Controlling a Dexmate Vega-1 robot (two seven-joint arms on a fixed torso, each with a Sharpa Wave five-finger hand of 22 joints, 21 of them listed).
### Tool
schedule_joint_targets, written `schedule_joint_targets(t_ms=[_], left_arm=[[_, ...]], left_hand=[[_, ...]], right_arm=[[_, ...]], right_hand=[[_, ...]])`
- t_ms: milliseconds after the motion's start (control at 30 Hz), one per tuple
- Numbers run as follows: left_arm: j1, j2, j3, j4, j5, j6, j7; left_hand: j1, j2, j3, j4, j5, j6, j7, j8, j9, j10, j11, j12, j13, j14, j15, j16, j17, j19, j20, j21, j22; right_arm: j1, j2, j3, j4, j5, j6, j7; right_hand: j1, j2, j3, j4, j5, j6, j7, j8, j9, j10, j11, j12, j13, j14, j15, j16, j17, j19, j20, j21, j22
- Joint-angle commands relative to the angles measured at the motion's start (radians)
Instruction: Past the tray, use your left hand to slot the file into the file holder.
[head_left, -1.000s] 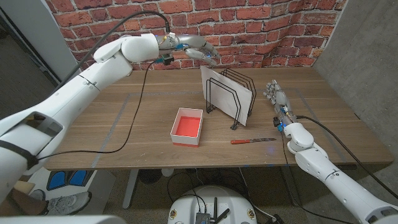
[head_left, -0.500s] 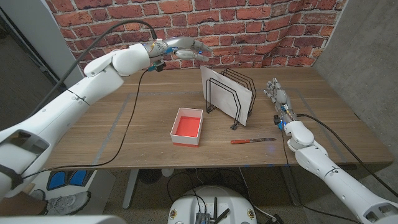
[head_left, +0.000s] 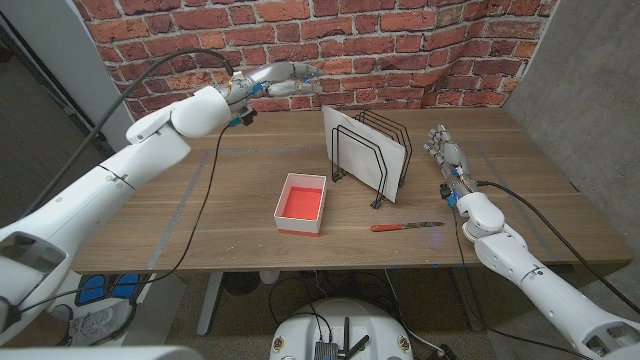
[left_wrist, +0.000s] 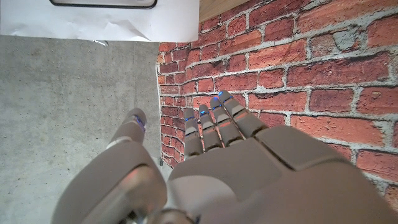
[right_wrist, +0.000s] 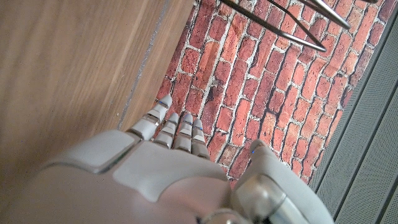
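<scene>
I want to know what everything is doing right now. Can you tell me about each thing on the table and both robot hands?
left hand: raised near the brick wall, open, holding nothing.
right hand: at the table's right side, fingers apart, holding nothing.
file: white, standing upright in the file holder.
file holder: black wire, upright on the table.
tray: white with a red inside, nothing in it.
red-handled tool: lying on the table, untouched.

Even, bright indoor light, soft shadows, sharp head view, slightly blurred wood in right wrist view
</scene>
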Motion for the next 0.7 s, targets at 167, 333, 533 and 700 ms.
schedule_joint_targets(t_ms=[167, 333, 533, 700], left_arm=[[0.183, -0.026, -0.074, -0.008, -0.105, 0.023, 0.171], [0.216, -0.036, -0.086, 0.010, -0.123, 0.004, 0.221], [0.247, -0.066, -0.102, 0.065, -0.186, -0.053, 0.260], [0.260, -0.085, -0.106, 0.097, -0.218, -0.066, 0.283]], left_hand=[[-0.032, 0.005, -0.005, -0.010, 0.005, -0.057, 0.004, -0.001, 0.002, -0.045, 0.017, 0.000, 0.000, -0.041, 0.010, 0.000, 0.003, -0.038, -0.075, -0.001, -0.001], [-0.044, 0.000, -0.010, -0.012, 0.004, -0.067, 0.011, 0.003, 0.002, -0.062, 0.021, 0.000, 0.000, -0.055, 0.014, 0.001, 0.003, -0.053, -0.074, -0.001, -0.001], [-0.058, -0.001, -0.015, -0.013, 0.005, -0.081, 0.010, 0.004, 0.001, -0.084, 0.023, 0.001, 0.000, -0.076, 0.018, 0.000, 0.003, -0.070, -0.075, 0.000, -0.001], [-0.069, 0.003, -0.016, -0.013, 0.006, -0.105, 0.010, 0.001, 0.001, -0.102, 0.026, 0.001, -0.001, -0.095, 0.019, 0.001, 0.004, -0.090, -0.076, -0.001, -0.001]], right_arm=[[0.020, 0.008, -0.008, 0.024, 0.000, 0.002, 0.014], [0.018, 0.001, -0.008, 0.016, 0.008, -0.006, 0.025], [0.020, 0.001, -0.011, 0.009, 0.007, -0.016, 0.022], [0.026, 0.005, -0.014, 0.011, 0.008, -0.022, 0.021]], right_hand=[[-0.004, 0.030, 0.003, -0.002, 0.002, -0.002, -0.007, 0.000, 0.002, 0.005, -0.007, 0.009, 0.004, 0.003, -0.015, 0.002, 0.001, 0.005, -0.024, 0.004, 0.003], [-0.005, 0.029, 0.003, -0.001, 0.002, -0.002, -0.008, 0.001, 0.002, 0.005, -0.006, 0.009, 0.003, 0.004, -0.014, 0.002, 0.001, 0.007, -0.024, 0.004, 0.003], [-0.006, 0.028, 0.003, -0.001, 0.002, -0.003, -0.008, 0.000, 0.002, 0.004, -0.006, 0.009, 0.003, 0.004, -0.014, 0.002, 0.001, 0.007, -0.024, 0.004, 0.003], [-0.007, 0.028, 0.002, 0.000, 0.001, -0.003, -0.008, 0.000, 0.002, 0.004, -0.007, 0.009, 0.003, 0.004, -0.013, 0.002, 0.001, 0.007, -0.022, 0.004, 0.003]])
